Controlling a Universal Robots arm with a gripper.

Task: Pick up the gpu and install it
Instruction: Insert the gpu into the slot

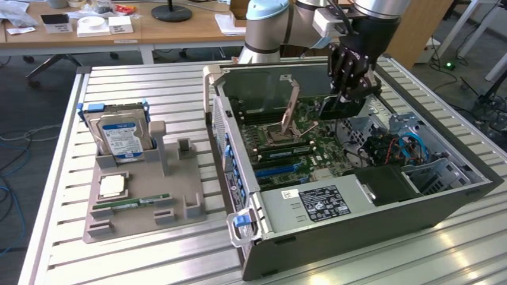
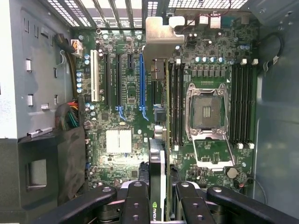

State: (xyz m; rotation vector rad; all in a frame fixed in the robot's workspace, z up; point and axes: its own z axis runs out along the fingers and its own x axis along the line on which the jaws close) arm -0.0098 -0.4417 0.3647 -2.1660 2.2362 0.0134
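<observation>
I hold the gpu [image 1: 339, 110], a thin black card, over the open computer case [image 1: 348, 228], above the green motherboard [image 1: 295, 148]. My gripper [image 1: 347, 89] is shut on the card and points down into the case. In the wrist view the gpu [image 2: 160, 140] is seen edge-on between my black fingers [image 2: 135, 198], with my gripper [image 2: 159, 189] closed around it. The card's silvery bracket [image 2: 161, 35] is at its far end, by the case's rear slot openings. The card hangs just beside a long blue slot [image 2: 142, 84] on the motherboard [image 2: 117, 140], apart from the board.
A grey parts holder [image 1: 190, 199] on the slatted metal table [image 1: 142, 261] carries a hard drive [image 1: 119, 135], a processor chip [image 1: 113, 186] and a green RAM stick [image 1: 130, 203]. Inside the case are an open CPU socket [image 2: 207, 112], cables [image 1: 400, 148] and a silvery-grey power unit [image 1: 388, 184].
</observation>
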